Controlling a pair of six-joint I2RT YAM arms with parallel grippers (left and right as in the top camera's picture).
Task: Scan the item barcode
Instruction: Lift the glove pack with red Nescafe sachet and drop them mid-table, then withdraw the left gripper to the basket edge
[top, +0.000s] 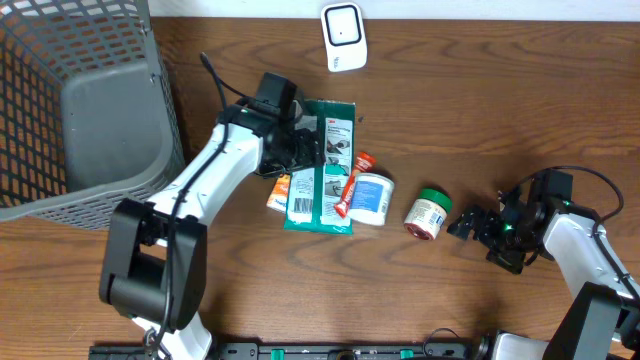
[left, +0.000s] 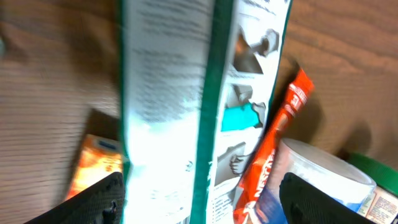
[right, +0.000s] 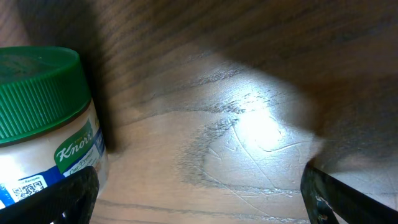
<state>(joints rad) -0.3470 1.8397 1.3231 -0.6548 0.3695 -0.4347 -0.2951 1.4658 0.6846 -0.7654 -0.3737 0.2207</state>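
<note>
Nearest the robot's side of the table (right: 261, 124), the right gripper (right: 202, 205) sits low over bare wood, its jaws spread wide with nothing between them. Just to its left lies a green-lidded Knorr jar (top: 428, 212), on its side and close to the fingers but apart from them. Next along come a white tub (top: 372, 197) and a red sachet (top: 352, 185) leaning across its edge. The green-and-white packet (top: 322, 200) lies flat beside them, with a small orange box (top: 279, 192) at its other side. The left gripper (left: 205, 196) hangs over the packet with its jaws wide, one finger on either side. The pads do not touch its edges. A grey basket (top: 100, 120) stands at the far left. The white scanner (top: 343, 37) sits at the far edge, well apart from the packet.
</note>
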